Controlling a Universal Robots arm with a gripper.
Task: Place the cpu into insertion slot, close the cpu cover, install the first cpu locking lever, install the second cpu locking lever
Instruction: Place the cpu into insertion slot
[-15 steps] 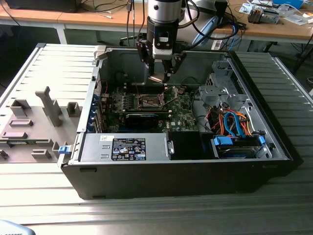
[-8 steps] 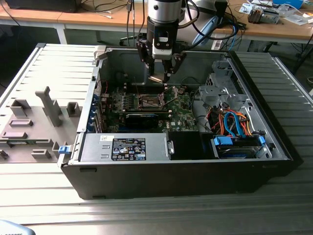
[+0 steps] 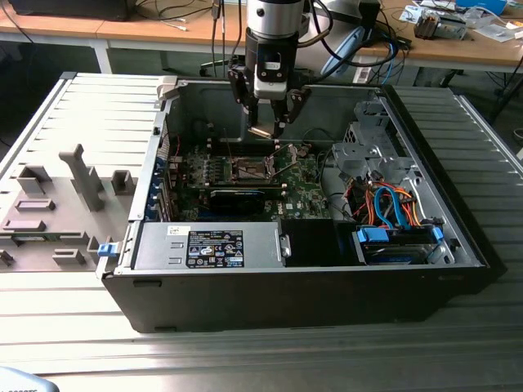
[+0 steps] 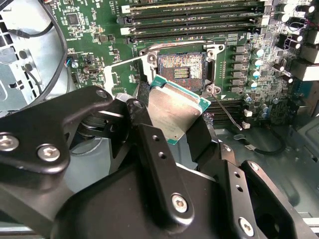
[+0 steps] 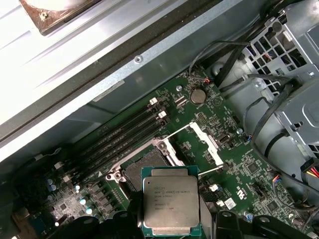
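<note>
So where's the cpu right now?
In both wrist views the cpu is clamped in the gripper, hanging above the green board close to the uncovered slot, not seated in it.

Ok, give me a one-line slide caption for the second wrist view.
The gripper, shut on the cpu, holds it close to the uncovered insertion slot on the green circuit board.

the cpu (image 5: 172,204) hides part of the insertion slot (image 5: 133,175).
</note>
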